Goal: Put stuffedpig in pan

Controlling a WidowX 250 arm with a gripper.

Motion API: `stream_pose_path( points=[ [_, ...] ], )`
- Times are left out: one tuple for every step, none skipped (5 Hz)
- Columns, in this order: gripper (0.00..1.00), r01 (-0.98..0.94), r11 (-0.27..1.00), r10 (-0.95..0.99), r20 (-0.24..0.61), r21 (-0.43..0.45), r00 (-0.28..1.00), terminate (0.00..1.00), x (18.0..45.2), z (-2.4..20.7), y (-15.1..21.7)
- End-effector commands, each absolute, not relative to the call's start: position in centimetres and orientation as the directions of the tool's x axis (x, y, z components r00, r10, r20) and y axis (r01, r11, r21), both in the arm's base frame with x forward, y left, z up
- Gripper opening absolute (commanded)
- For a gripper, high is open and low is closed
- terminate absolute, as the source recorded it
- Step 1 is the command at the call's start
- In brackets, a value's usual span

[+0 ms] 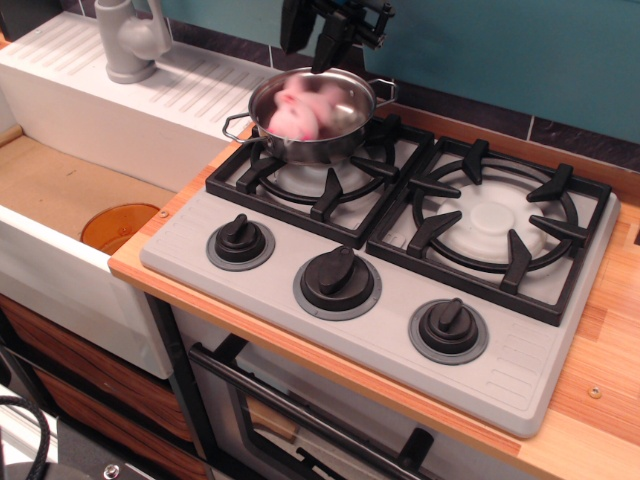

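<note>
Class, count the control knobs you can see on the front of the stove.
3: left knob, middle knob, right knob, in a row along the stove's front panel.
</note>
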State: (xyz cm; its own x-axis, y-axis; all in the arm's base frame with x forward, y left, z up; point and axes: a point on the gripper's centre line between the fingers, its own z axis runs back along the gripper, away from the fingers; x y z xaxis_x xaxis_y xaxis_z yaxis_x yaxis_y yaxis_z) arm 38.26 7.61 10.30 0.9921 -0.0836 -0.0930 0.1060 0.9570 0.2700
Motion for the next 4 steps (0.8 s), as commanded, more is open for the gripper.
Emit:
stream_pose_path(
  points=[
    [1.00, 0.057, 0.964, -0.076, 0.065, 0.258, 0.995, 0.00, 38.4, 13.4, 6.9],
    [1.00, 0.039, 0.967, -0.076, 0.138, 0.253, 0.988, 0.00, 37.9, 13.9, 6.4],
    [1.00, 0.025, 0.974, -0.070, 0.192, 0.227, 0.979, 0.00, 37.4, 14.5, 5.9],
    [1.00, 0.009, 0.971, -0.065, 0.229, 0.240, 0.971, 0.00, 37.1, 15.2, 5.4]
  ],
)
